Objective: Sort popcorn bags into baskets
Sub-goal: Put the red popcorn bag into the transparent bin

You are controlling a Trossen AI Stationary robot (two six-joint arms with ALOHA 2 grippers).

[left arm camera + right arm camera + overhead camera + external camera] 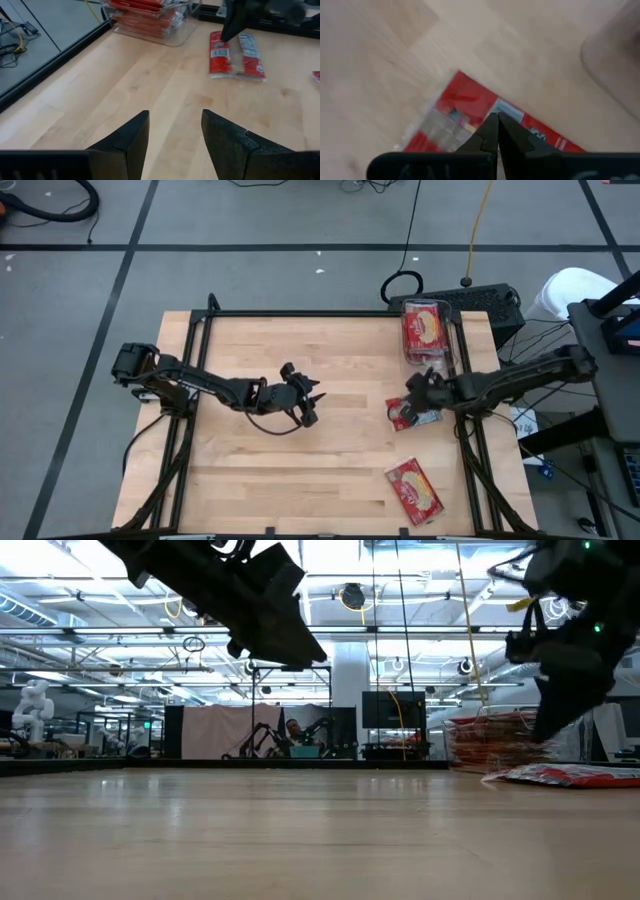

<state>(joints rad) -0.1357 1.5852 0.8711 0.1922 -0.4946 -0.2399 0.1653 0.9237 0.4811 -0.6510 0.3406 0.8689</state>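
A red popcorn packet (405, 416) lies flat on the table at the right, its grey-white printed back up; it also shows in the left wrist view (239, 55). My right gripper (496, 119) is shut, with its tips pointing down over this packet. A clear plastic basket (452, 330) at the far right holds a stack of red packets (424, 326). Another packet (413, 490) lies picture side up near the front right. My left gripper (175, 122) is open and empty above the middle of the table (312, 405). My right gripper's shut fingertips (226, 36) come from above, pointing down, at the packet's printed back (470, 102) near one long edge. I cannot tell whether they touch it or stand just above it. The packet lies flat on the table.
The wooden table (300, 470) has a black frame along its edges. Black boxes and cables (470, 298) stand beyond the far right corner, behind the basket. Bare wood lies between the two grippers and across the table's left half.
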